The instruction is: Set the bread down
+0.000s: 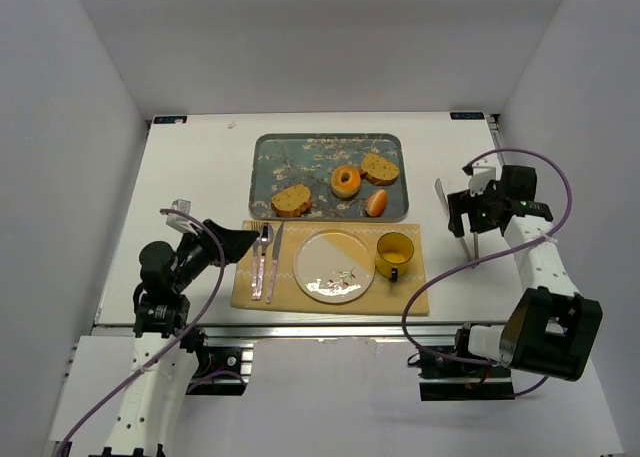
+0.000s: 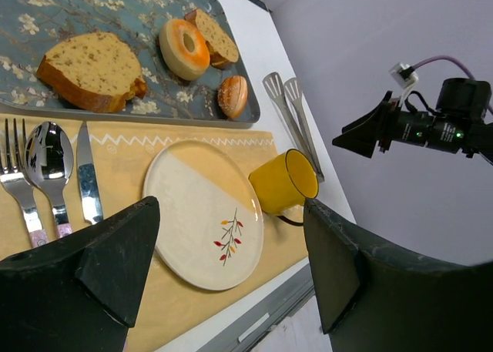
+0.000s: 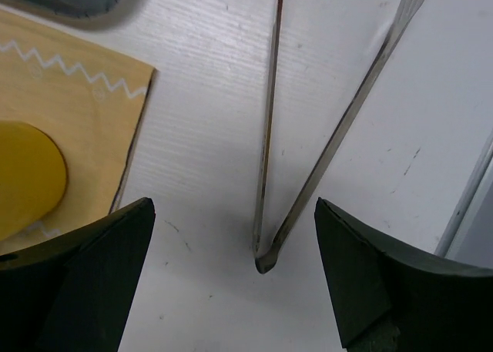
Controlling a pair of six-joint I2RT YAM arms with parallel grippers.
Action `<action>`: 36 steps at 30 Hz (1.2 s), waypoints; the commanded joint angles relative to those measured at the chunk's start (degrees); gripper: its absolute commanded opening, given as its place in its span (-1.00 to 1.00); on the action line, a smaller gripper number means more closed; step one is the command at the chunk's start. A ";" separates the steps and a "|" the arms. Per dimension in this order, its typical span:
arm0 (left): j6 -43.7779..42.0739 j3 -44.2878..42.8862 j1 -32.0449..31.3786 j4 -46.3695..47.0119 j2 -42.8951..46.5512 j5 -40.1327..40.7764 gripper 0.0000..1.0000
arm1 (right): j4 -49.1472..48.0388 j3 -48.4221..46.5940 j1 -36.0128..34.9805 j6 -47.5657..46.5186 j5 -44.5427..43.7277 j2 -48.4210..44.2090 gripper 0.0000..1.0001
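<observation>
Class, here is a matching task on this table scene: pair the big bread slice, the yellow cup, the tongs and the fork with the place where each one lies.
Column A
1. bread
2. yellow cup
3. tongs
4. fork

Column B
a. on the placemat, left of the plate
b. on the bare table, right of the placemat
c. on the flowered tray
d. on the placemat, right of the plate

Pairs: 1-c; 2-d; 3-b; 4-a
</observation>
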State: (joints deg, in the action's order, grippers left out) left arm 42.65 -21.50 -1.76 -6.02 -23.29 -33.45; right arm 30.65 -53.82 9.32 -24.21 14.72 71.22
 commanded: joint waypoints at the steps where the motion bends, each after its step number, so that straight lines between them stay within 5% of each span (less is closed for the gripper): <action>1: -0.47 1.54 0.18 4.87 -2.46 -1.70 0.69 | 0.11 2.93 0.61 -3.21 -2.59 1.81 0.79; 16: 1.11 1.98 0.18 17.79 -16.43 -3.72 0.68 | -8.86 2.85 3.86 -5.84 -5.23 13.76 0.77; 36: 1.20 1.55 0.18 14.29 -14.33 -2.93 0.68 | -14.74 2.67 4.39 -3.66 -4.79 21.32 0.60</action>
State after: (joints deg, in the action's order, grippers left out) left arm 43.86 -19.42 -1.76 8.99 -38.72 -36.45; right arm 18.70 -49.84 13.43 -28.67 9.58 92.05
